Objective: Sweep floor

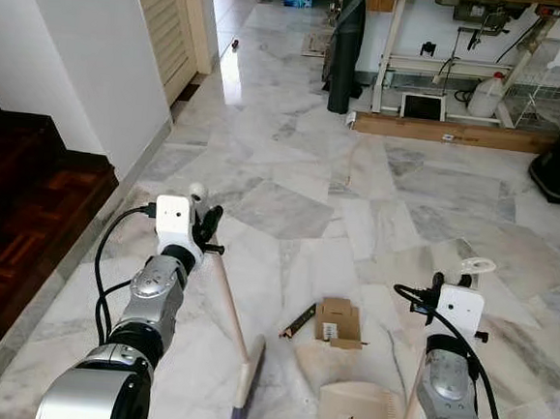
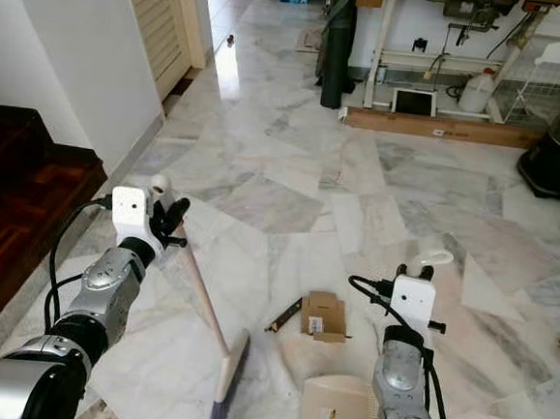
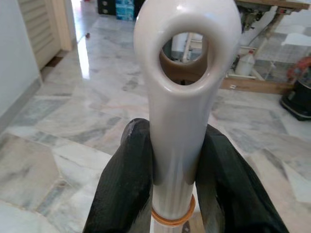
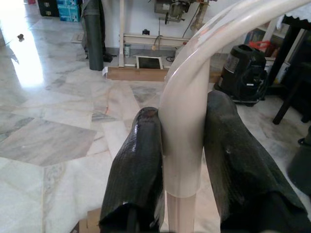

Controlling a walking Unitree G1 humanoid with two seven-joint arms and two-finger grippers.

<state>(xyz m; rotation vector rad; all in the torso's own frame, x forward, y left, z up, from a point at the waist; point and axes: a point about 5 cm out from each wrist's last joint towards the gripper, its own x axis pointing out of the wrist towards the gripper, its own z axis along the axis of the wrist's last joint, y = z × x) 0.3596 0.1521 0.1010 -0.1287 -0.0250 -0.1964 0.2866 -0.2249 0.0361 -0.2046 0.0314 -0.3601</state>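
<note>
Daylight pours in from the far doorway and lays a white, blown-out glare streak [image 1: 233,70] on the polished marble floor [image 1: 358,206], which stays bright and evenly lit, while the dark wooden steps [image 1: 18,208] by the wall sit in deep shade. The two head views are sharp with no motion blur, though straight lines bow slightly toward the edges. In the wrist views the near pale handles and black fingers [image 3: 126,179] look soft and oversized, with small highlights on the glossy plastic.
</note>
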